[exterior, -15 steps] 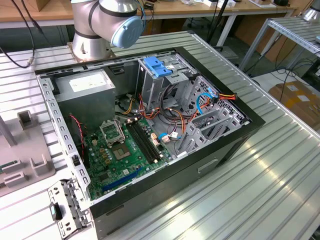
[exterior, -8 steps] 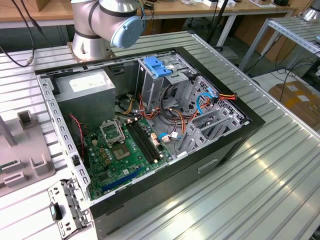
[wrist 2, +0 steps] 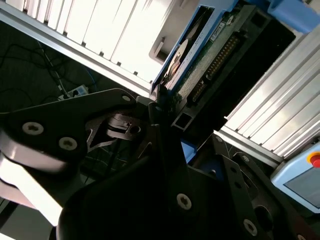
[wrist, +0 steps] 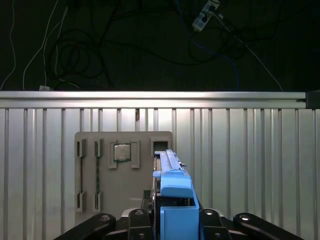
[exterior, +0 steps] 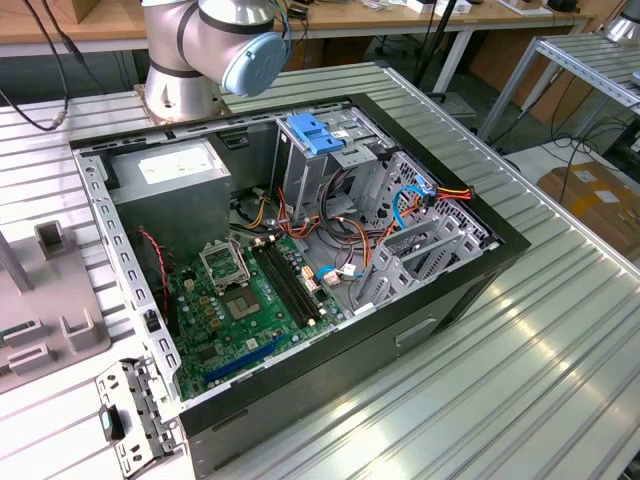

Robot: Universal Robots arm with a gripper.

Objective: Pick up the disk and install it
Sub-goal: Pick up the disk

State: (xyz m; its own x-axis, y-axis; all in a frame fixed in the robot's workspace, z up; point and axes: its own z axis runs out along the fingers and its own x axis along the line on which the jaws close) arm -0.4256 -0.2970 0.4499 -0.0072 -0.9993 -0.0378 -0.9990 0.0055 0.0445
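Note:
My gripper (wrist: 174, 217) is shut on the disk (wrist: 171, 192), seen edge-on with its blue plastic carrier frame between the two dark fingers (wrist: 140, 216). In the second wrist view the disk (wrist 2: 210, 47) shows its green circuit board, its connector row and its blue edge, pinched at one end by the gripper (wrist 2: 161, 107). It hangs above the ribbed metal table (wrist: 240, 150), just beside a grey fixture plate (wrist: 120, 170). The open computer case (exterior: 480, 250) lies on the table in the exterior view, with a drive cage (exterior: 300, 170) at its back.
Inside the case are a grey power-supply box (exterior: 175, 175), a green motherboard (exterior: 240, 300), coloured cables (exterior: 420, 195) and a light-blue bracket (exterior: 315, 133) on the cage. The arm's base (exterior: 215, 50) stands behind the case. Grey fixtures (exterior: 45, 320) sit at the exterior view's left.

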